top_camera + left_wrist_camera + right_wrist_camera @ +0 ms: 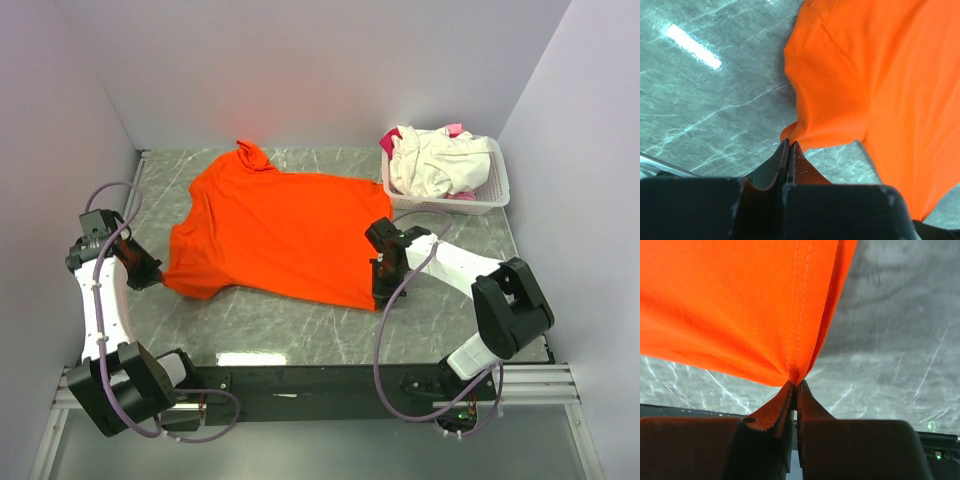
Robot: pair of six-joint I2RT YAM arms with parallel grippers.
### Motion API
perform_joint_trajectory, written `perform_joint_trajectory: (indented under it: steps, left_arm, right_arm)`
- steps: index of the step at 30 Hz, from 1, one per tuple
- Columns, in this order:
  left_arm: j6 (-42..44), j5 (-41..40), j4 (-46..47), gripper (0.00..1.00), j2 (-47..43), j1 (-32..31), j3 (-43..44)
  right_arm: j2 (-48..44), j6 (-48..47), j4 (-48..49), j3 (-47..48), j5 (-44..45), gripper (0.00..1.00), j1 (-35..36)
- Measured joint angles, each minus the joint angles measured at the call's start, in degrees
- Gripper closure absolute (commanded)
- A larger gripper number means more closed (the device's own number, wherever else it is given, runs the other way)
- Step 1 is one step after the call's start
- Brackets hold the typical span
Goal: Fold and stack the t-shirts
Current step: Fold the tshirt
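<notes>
Item: orange t-shirt, plain, bright. It lies spread and rumpled on the middle of the grey marbled tabletop.
- Orientation: collar toward the far left, hem toward the right. The long axis runs aslant from far left to near right. One sleeve reaches to the near left.
- Hard to make out: the second sleeve is lost in the folds by the far edge. In the top view the near-right hem corner is covered by the right arm's wrist.

Left hand: fingers pressed together on a small point of orange cloth at the shirt's near-left edge, by the sleeve. The shirt fans away from it toward the right. In the top view this hand is held up at the shirt's left end.

Right hand: fingers pinched on the near-right corner, on a line of double stitching. The cloth rises from the fingertips as a taut sheet, with its shadow on the tabletop behind. In the top view this hand is at the shirt's near-right corner.

Further items: a cream-white garment and a pink garment are bundled in a white slatted basket at the far right, just beside the shirt's hem. Their shapes cannot be told, and the pink one is mostly covered
</notes>
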Motion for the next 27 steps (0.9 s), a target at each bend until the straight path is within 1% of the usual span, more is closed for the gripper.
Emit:
perform_joint_trajectory:
  steps: [4, 10, 14, 18, 27]
  left_arm:
    - [-0.4, -0.2, 0.4, 0.99, -0.3, 0.0, -0.2]
    - [-2.3, 2.9, 3.6, 0.99, 1.6, 0.0, 0.5]
    - [-3.3, 4.5, 6.2, 0.99, 6.0, -1.1, 2.9]
    - [-4.4, 5.8, 9.0, 0.99, 11.1, -3.8, 6.2]
    - [-6.4, 8.9, 13.7, 0.99, 23.7, -9.0, 16.8]
  right_arm:
    - [-1.9, 0.3, -1.2, -0.8, 0.2, 1.00, 0.2]
    - [-1.9, 0.3, -2.1, 0.2, 1.5, 1.00, 0.2]
    - [0.2, -0.2, -2.7, 2.5, 2.3, 1.00, -0.2]
    - [2.5, -0.9, -3.3, 5.5, 2.9, 1.00, -1.9]
    - [9.0, -3.4, -3.6, 14.2, 2.9, 1.00, -7.3]
